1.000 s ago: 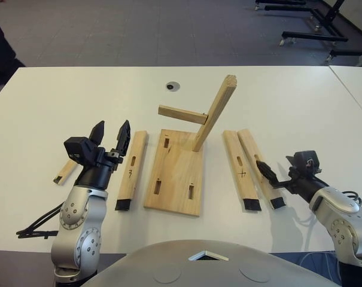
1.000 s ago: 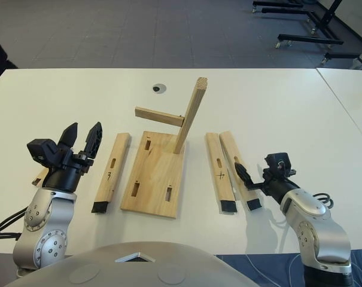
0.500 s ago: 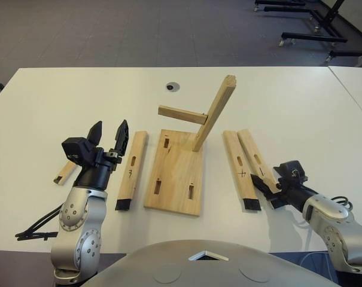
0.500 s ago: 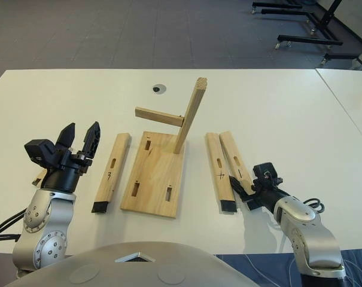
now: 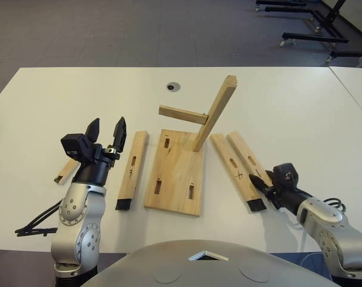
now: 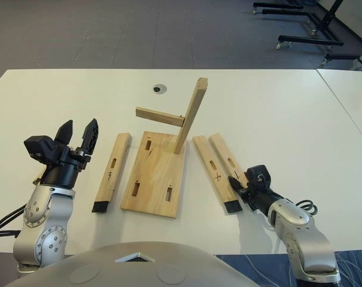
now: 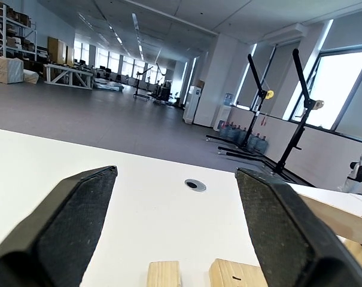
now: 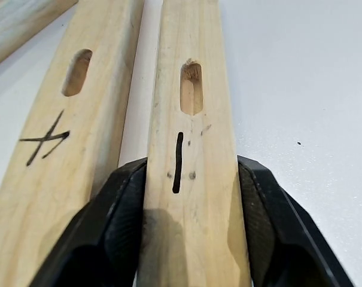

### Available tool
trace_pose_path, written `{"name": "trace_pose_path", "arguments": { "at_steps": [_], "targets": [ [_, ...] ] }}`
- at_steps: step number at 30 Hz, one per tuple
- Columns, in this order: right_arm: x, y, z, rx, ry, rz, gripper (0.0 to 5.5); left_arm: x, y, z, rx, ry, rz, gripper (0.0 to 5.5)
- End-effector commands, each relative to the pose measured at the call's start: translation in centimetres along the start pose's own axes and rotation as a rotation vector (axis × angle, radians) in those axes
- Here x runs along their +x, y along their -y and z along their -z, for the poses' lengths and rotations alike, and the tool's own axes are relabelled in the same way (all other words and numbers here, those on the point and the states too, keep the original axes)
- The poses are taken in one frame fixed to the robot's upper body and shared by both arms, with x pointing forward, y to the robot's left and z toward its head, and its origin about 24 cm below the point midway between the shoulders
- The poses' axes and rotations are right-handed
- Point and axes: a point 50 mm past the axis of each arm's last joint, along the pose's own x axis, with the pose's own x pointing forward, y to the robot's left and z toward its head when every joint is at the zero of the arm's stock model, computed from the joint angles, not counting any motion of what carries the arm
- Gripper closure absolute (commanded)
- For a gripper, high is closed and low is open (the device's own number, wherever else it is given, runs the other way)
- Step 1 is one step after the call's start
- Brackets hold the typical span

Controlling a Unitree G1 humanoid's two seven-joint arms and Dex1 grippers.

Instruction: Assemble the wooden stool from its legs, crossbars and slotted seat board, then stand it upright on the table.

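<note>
The slotted seat board (image 5: 176, 170) lies flat mid-table. One leg (image 5: 215, 112) stands tilted in its far right slot, with a crossbar (image 5: 182, 114) sticking out to the left. A loose leg (image 5: 132, 169) lies left of the board. Two legs lie to its right, one marked with an X (image 5: 236, 171) and one with a line (image 8: 189, 119). My right gripper (image 5: 263, 185) is shut on the near end of the line-marked leg, fingers (image 8: 118, 209) pressing both sides. My left gripper (image 5: 104, 133) hangs open above the table, left of the loose leg. A short crossbar (image 5: 65, 171) lies beside it.
The white table (image 5: 300, 107) has a round cable hole (image 5: 171, 86) at the back centre. A black cable (image 5: 34, 227) loops out from my left arm. Bare surface stretches far right and behind the board.
My right gripper slid in to the near end of the outer right leg and closed on it. Both right legs shifted left, toward the board. The left arm barely moved.
</note>
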Motion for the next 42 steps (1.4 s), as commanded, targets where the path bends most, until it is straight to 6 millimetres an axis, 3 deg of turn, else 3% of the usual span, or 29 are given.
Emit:
{"name": "trace_pose_path", "arguments": {
  "at_steps": [1,4,6,9,12,15,17,20,25,33,42],
  "targets": [
    [0.0,0.0,1.0,0.045,-0.038,0.036,3.48,0.4,-0.4,0.3,0.048,-0.014,0.001,1.88],
    [1.5,1.5,-2.1,0.066,0.109,0.105,3.48,0.6,-0.4,0.4,0.038,-0.021,0.027,1.88],
    [3.0,2.8,-6.0,0.098,0.267,0.143,3.48,0.7,-0.4,0.4,0.029,-0.017,0.050,1.88],
    [3.4,4.5,-12.7,0.135,0.568,0.140,3.48,1.2,-0.8,-0.5,-0.015,0.022,0.087,1.88],
    [1.8,5.0,-18.6,0.182,0.842,-0.003,3.48,2.1,-1.0,-2.4,-0.111,0.110,0.176,1.88],
    [-2.5,3.6,-25.1,0.181,1.121,-0.355,3.48,3.1,-0.1,-5.1,-0.227,0.189,0.375,1.88],
    [-5.3,1.4,-27.4,0.113,1.201,-0.614,3.48,2.9,1.4,-7.0,-0.307,0.208,0.608,1.88],
    [-6.0,-2.1,-27.1,0.021,1.132,-0.921,3.48,2.2,3.9,-8.8,-0.434,0.182,0.966,1.88],
    [-4.9,-6.7,-25.5,-0.059,0.973,-1.178,3.48,3.2,5.3,-10.7,-0.540,0.157,1.205,1.88],
    [-2.8,-10.4,-21.5,-0.119,0.787,-1.321,3.48,3.6,5.9,-10.9,-0.632,0.107,1.282,1.88],
    [-2.0,-12.4,-20.3,-0.106,0.701,-1.429,3.48,3.9,6.6,-9.8,-0.589,0.068,1.246,1.88]
  ]
}}
